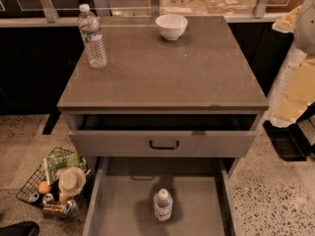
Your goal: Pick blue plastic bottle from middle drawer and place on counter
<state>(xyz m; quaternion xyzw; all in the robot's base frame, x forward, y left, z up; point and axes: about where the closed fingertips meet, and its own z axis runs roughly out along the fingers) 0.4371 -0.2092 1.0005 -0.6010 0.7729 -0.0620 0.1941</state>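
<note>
On the middle drawer [113, 205] floor, blue plastic bottle [163, 205] looks light, slick; take its body. Gripper [288, 141] hangs right of counter [167, 68], state impossible to tell

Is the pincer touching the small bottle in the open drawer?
Apart: the camera view shows the bottle standing alone on the drawer floor, the pincer far off to its right.

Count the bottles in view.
2. A tall clear bottle stands back-left on the counter; the blue plastic bottle stands in the open middle drawer. The floor basket may hide more. The hand hangs at the view's right edge.
</note>
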